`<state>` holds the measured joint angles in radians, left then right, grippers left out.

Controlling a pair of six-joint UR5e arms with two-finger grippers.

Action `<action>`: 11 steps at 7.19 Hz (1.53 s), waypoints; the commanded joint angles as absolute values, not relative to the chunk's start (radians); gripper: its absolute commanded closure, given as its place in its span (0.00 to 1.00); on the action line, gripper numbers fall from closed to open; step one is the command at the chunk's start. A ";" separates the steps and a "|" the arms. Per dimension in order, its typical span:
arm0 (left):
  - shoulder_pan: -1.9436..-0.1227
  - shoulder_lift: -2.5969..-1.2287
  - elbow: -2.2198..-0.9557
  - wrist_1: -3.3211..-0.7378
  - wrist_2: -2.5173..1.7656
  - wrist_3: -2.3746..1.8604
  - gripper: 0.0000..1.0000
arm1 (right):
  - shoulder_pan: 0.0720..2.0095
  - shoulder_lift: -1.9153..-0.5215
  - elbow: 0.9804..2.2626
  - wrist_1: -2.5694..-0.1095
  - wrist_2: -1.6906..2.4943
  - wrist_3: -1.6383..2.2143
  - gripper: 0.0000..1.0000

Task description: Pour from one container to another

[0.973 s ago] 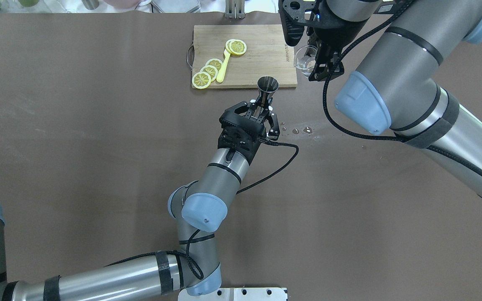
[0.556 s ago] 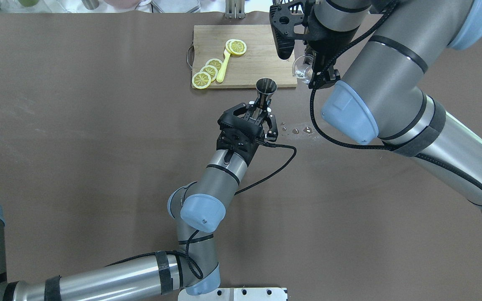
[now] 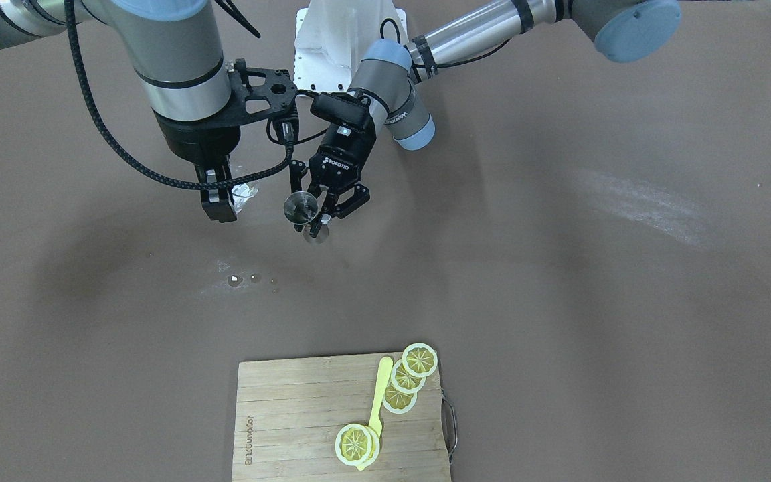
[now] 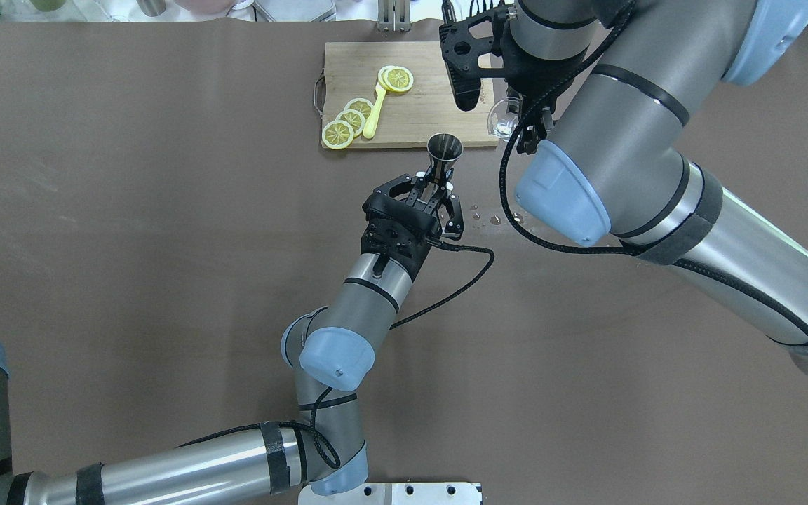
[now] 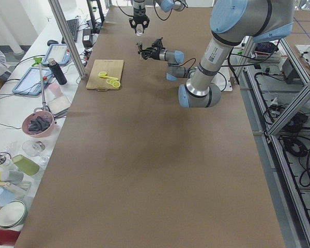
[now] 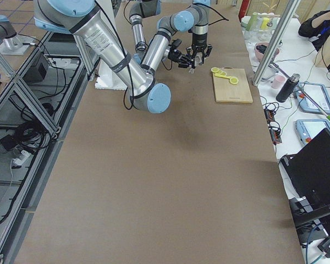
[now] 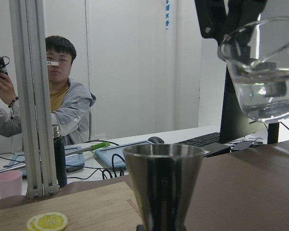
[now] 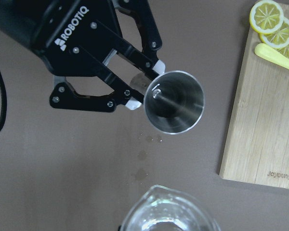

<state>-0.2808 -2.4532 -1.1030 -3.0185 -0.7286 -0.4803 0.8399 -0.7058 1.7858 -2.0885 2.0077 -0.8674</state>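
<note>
My left gripper (image 4: 435,184) is shut on the narrow waist of the metal hourglass jigger (image 4: 445,149), holding it upright above the table with its mouth open upward (image 8: 174,102). My right gripper (image 3: 228,197) is shut on the clear glass cup (image 4: 503,118), which hangs higher and to the right of the jigger. The left wrist view shows the cup (image 7: 262,72) nearly level, with clear liquid in its lower part, above and right of the jigger (image 7: 164,185). In the right wrist view, the cup's rim (image 8: 166,211) sits short of the jigger's mouth.
A wooden cutting board (image 4: 432,70) with lemon slices (image 4: 397,78) and a yellow utensil lies beyond the jigger. Small droplets (image 4: 495,219) wet the brown table below the cup. A person (image 7: 62,106) sits at a desk past the table's far edge.
My right arm has lowered the cup slightly. The left gripper with the jigger has stayed nearly still.
</note>
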 commanded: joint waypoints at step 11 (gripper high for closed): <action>-0.281 -2.454 -1.103 -3.019 -0.729 -0.472 1.00 | 0.781 -0.580 1.665 -2.226 1.872 -0.920 1.00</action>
<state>-0.2812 -2.4543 -1.1029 -3.0189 -0.7287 -0.4725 0.7864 -0.5895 1.6823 -2.2221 1.8861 -0.9198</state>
